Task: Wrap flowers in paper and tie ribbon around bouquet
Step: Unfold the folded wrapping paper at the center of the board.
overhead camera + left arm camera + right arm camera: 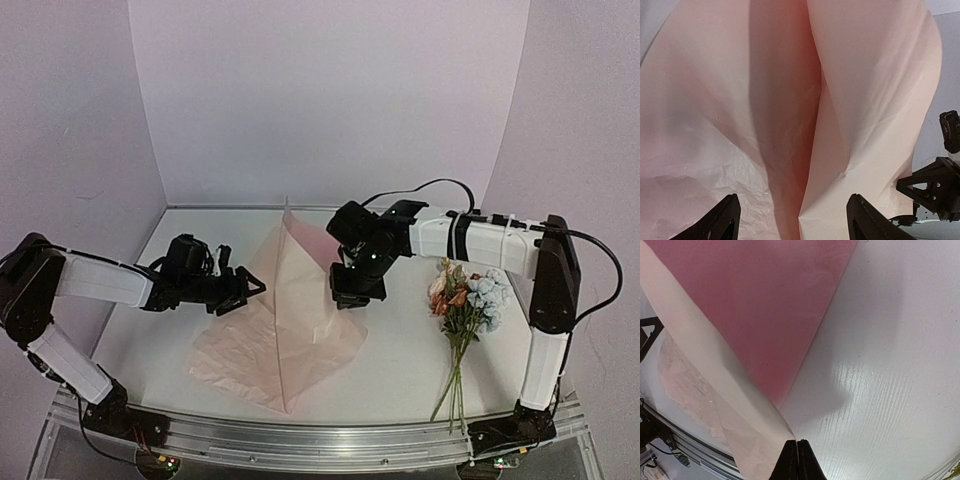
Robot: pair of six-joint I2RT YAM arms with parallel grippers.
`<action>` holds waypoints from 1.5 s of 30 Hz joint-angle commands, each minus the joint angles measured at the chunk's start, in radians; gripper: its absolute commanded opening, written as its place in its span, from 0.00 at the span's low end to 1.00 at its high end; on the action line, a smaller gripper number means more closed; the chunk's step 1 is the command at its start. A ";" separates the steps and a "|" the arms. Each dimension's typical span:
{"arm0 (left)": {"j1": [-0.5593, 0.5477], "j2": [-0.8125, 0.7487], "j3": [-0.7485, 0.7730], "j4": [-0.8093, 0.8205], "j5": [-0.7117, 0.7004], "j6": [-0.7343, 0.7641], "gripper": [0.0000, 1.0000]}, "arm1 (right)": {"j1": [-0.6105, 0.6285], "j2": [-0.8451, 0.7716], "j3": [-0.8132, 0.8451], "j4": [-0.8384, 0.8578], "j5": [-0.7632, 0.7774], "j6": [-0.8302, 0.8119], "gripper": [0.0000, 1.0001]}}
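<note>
The paper (300,330) is pinched by right gripper (797,444); left gripper (794,200) open.

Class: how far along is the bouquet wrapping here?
Done: nothing finished. In hand: the right gripper pinches the thin pink wrapping paper sheet, tented up; the left gripper stands open beside it. Left: the artificial flower bunch lies apart, unwrapped; no ribbon is in view.

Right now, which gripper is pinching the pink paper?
The right gripper: its jaws are shut on the paper at its edge. The left gripper stands open, holding nothing.
</note>
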 commanded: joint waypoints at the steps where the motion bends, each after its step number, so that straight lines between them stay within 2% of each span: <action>1: 0.004 0.093 -0.024 0.203 0.064 -0.139 0.77 | 0.008 -0.088 -0.013 0.009 0.081 0.020 0.00; 8: 0.008 0.181 -0.047 0.203 0.015 -0.225 0.77 | 0.008 -0.166 -0.088 -0.026 0.159 0.014 0.00; 15: 0.027 0.199 -0.086 0.168 -0.026 -0.266 0.76 | 0.008 -0.273 -0.193 -0.136 0.290 -0.002 0.00; 19: 0.064 0.197 -0.098 0.112 -0.041 -0.252 0.75 | 0.009 -0.370 -0.314 -0.210 0.392 0.011 0.00; 24: 0.129 0.187 -0.073 0.022 -0.051 -0.184 0.75 | 0.017 -0.432 -0.467 -0.240 0.422 0.094 0.00; 28: 0.179 0.192 -0.030 -0.051 -0.056 -0.127 0.75 | 0.047 -0.413 -0.519 -0.238 0.411 0.177 0.00; 42: 0.260 0.202 0.069 -0.168 -0.042 -0.006 0.75 | 0.127 -0.230 -0.466 -0.151 0.344 0.325 0.00; 45: 0.265 0.248 0.142 -0.189 -0.019 0.028 0.74 | 0.166 -0.185 -0.442 -0.084 0.293 0.390 0.10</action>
